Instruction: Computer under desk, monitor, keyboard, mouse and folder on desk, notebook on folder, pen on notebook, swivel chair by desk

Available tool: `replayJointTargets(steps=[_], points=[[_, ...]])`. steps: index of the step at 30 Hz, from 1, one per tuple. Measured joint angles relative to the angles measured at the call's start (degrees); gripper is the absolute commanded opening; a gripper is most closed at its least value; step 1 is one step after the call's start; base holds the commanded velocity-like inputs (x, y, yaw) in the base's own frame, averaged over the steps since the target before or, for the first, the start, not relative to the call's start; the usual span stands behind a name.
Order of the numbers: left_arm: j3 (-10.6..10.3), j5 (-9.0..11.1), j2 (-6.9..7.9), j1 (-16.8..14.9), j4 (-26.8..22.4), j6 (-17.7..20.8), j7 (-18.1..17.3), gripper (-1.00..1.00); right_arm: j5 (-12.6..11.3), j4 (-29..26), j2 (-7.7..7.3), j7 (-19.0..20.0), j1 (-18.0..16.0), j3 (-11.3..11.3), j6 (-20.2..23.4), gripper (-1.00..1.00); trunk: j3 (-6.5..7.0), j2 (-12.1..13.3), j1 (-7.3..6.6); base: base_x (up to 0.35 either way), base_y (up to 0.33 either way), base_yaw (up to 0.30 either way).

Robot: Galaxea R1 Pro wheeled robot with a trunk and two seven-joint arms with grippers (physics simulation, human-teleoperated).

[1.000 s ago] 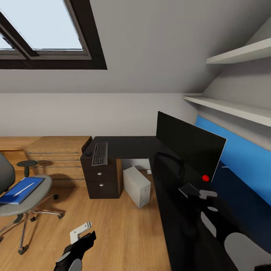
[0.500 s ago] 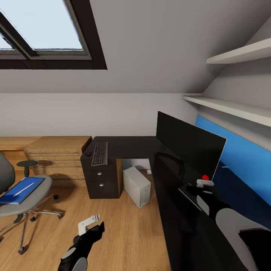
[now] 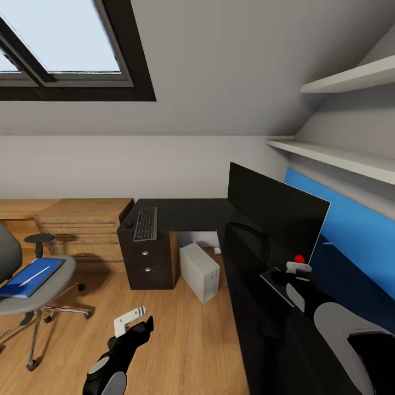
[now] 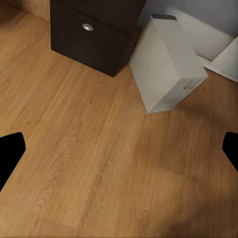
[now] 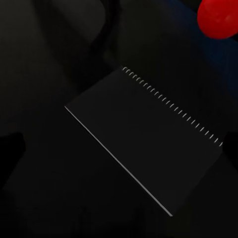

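Hanging the right gripper (image 3: 299,267), opening unclear, over the notebook (image 5: 144,141) on the bench (image 3: 186,211) at 3 o'clock, holding the left gripper (image 3: 130,320) wide, leaving the folder (image 3: 30,277) sitting on the swivel chair (image 3: 55,291) at 9 o'clock.

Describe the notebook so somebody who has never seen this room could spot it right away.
Find the long black desk with the blue back panel, then the wide black monitor standing on it. The notebook lies flat on the desktop in front of the monitor's near end, beside a small red ball. It is a thin, dark rectangle with a spiral-bound edge, almost matching the desktop.
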Motion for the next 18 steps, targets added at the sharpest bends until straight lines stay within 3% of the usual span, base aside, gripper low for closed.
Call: replayJointTargets(steps=[18], points=[[0.44, 0.27, 0.27, 0.00, 0.00, 0.01, 0.04, 1.00, -2.17, -0.30, -0.10, 0.07, -0.03, 0.06, -0.09, 1.00, -0.40, 0.00, 0.00, 0.000, 0.000, 0.000]])
